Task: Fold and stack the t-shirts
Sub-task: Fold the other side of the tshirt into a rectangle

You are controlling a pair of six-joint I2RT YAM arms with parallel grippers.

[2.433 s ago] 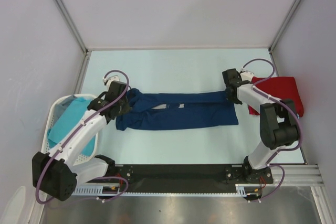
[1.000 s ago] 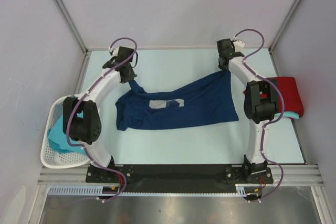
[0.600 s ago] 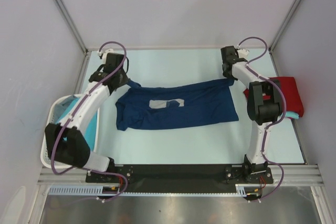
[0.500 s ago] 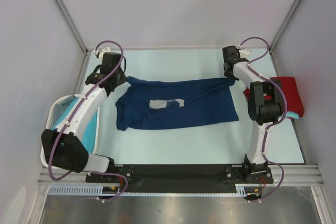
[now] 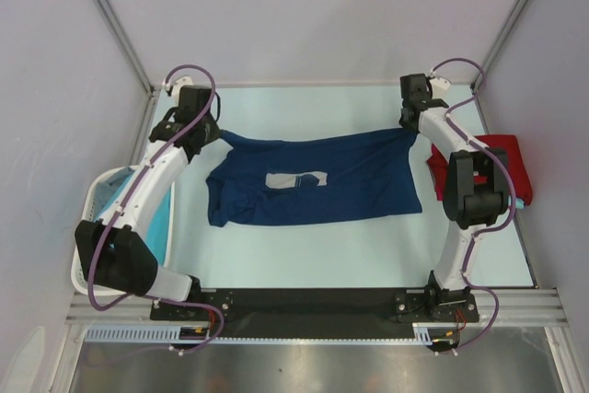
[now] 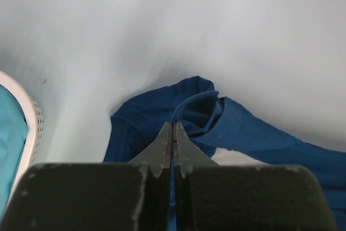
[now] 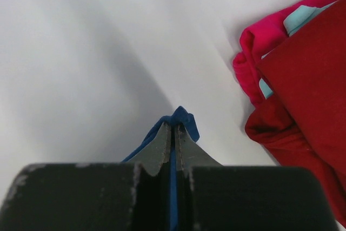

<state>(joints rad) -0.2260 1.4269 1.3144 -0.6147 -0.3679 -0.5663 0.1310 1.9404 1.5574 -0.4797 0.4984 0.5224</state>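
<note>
Desk surface (image 5: 322,246), pale blue and walled in on three sides, carries everything. Across its middle, between the two arms, the navy blue cloth t-shirt (image 5: 359,186) lies sideways, with its sleeve end towards the left arm and its straight hem end towards the right arm. Its near edge rests flat on the desk, and both far corners are drawn up and outwards.

At the left edge stands the white perforated plastic basket (image 6: 33,114), with turquoise cloth (image 6: 10,150) inside it; the left arm reaches over it. At the right edge, close to the navy shirt's hem, sits the folded red t-shirt (image 5: 511,158). From the right wrist view a pinker red fold (image 7: 259,41) and a sliver of pale turquoise fabric (image 7: 300,17) show beside it.

The left gripper (image 6: 173,127) has its fingers pressed together on the bunched far-left corner of the navy shirt, and a strip of blue cloth shows between them. The right gripper (image 7: 173,127) likewise has its fingers clamped on the far-right corner, where a small peak of blue cloth pokes out past the tips.

On the navy shirt's chest is the pale grey rectangular print (image 5: 297,179), facing up, nearer the left arm.
</note>
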